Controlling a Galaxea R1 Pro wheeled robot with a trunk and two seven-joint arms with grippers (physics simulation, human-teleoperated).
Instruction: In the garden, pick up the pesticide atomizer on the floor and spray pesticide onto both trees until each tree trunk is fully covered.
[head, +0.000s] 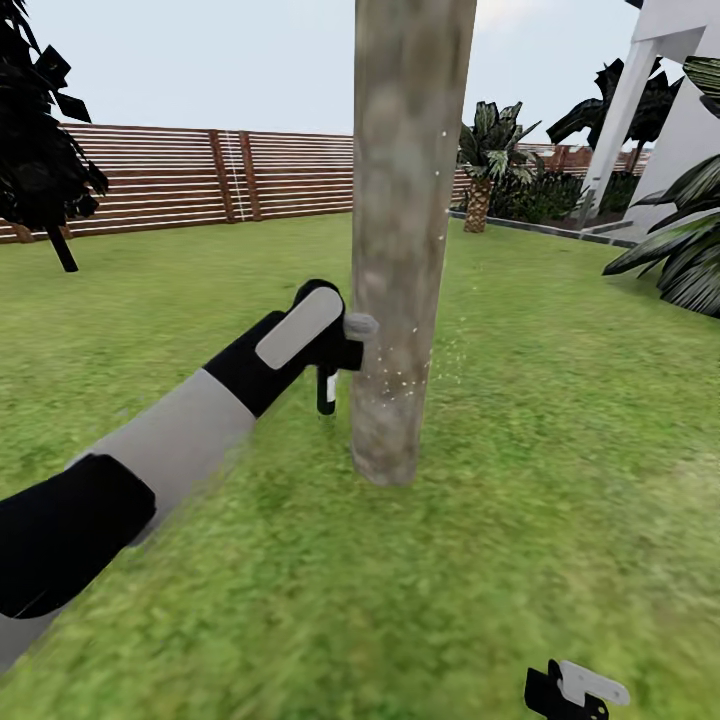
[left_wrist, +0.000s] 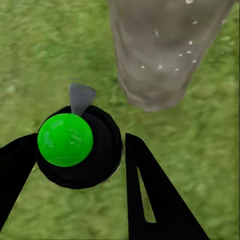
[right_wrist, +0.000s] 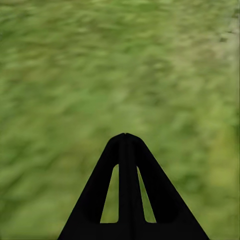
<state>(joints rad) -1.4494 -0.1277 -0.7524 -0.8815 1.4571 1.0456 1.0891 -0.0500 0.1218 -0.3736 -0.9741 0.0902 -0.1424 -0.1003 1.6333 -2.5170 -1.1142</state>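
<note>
The left gripper (head: 335, 335), black fingers on a black and grey-white wrist, is clamped on the small black pesticide atomizer (head: 327, 388). In the head view the atomizer hangs below the fingers with its long axis upright, a white strip down its side, and a pale grey nozzle (head: 360, 325) at the top pointing toward the thick mottled grey-brown tree trunk (head: 405, 230). The nozzle sits just beside the bark, almost touching it, low on the trunk near the green lawn (head: 560, 450).

Tiny white specks of pesticide (head: 400, 385) dot the lower trunk and drift over the grass at its far side.

The left wrist view looks down the atomizer's axis: a round black body (left_wrist: 102, 150) with a bright green cap (left_wrist: 65, 139) sits between the two dark fingers (left_wrist: 150, 200), and the grey nozzle tip (left_wrist: 81, 96) aims toward the trunk base (left_wrist: 160, 55), where white specks also show.

The head view adds a brown slatted wooden fence (head: 200, 175), a white house corner (head: 680, 110) and a low palm-like plant (head: 485, 150).

The right gripper (head: 580, 690) hangs low over the grass, well apart from the trunk; in the right wrist view its fingers (right_wrist: 117, 170) are pressed together with nothing between them.
</note>
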